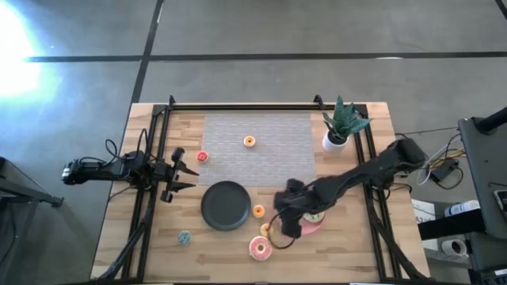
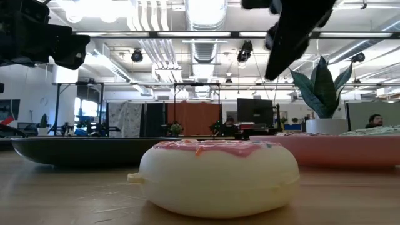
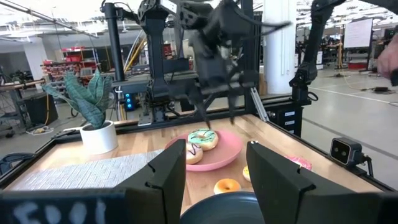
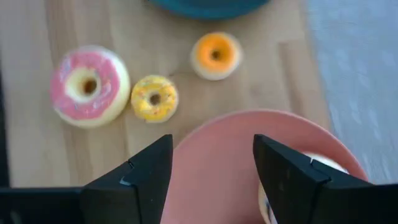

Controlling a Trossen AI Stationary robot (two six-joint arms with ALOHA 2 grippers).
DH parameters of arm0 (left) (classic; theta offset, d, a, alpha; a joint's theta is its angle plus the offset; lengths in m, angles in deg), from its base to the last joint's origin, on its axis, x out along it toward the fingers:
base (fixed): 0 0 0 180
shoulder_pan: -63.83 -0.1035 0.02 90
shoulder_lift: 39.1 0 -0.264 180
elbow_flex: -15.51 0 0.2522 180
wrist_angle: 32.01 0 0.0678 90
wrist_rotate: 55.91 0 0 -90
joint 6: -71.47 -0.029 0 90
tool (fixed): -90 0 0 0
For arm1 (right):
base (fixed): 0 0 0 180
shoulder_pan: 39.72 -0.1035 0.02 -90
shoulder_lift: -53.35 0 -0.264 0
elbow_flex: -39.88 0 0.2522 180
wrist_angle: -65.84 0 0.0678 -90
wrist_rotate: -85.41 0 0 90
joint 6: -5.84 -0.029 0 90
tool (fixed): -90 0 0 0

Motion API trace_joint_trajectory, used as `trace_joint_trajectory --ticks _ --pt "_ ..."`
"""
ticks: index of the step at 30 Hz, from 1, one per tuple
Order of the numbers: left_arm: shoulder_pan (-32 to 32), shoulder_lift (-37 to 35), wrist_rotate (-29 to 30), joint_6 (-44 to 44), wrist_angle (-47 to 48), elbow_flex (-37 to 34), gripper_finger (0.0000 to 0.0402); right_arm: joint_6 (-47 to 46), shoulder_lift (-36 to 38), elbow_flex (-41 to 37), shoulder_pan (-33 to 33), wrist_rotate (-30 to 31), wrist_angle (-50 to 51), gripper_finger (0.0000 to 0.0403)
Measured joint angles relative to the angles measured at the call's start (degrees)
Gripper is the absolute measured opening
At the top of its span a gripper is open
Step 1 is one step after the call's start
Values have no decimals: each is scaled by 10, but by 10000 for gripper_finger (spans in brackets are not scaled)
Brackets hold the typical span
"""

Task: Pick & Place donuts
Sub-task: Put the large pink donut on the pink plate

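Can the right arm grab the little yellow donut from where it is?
Probably yes. The right gripper hangs open above the pink plate, and the yellow donut lies bare on the table just beside that plate, with nothing covering it.

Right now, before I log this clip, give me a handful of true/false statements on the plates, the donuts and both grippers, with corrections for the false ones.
1. The black plate holds two donuts. False: nothing lies on it.
2. The right gripper is above the pink plate, fingers apart. True.
3. The green frosted donut lies on the pink plate. True.
4. The pink frosted donut is on the grey mat. False: it lies on the bare wood beside the small yellow donut.
5. The left gripper grips the red donut. False: it is open, apart from that donut, which lies on the mat.
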Motion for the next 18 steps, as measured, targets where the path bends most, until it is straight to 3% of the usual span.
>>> trace_joint_trajectory --ticks 9,18 --pt "0 0 0 0 0 0 144 207 -147 138 0 -21 -11 214" --pt "0 0 0 0 0 0 144 300 -159 109 -12 -104 -116 215"
